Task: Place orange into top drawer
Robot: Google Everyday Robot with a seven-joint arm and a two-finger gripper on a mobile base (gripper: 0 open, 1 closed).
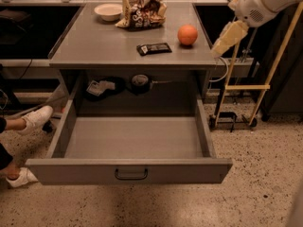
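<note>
- The drawer is already pulled fully out below the worktop. Its floor is bare but for a few dark items at the back, so by my reckoning the opening step is done.
- The orange sits on the worktop near the right edge, to the right of a dark wrapped bar and in front of a crumpled snack bag. It has not been picked up.
- My tool hangs in the air off the worktop's right edge, just beside the orange but not touching it, and angled down and left towards it.
- I cannot tell how wide my tool stands. It carries no orange, since the fruit lies apart from it on the worktop.
- What is left is nearly the whole job: close in on the orange, take hold, lift it clear, carry it forward over the worktop's front edge, lower it into the drawer and let go.
- A white bowl at the back left is well clear of that path.
- I judge the task to be at the approach, early on.
</note>
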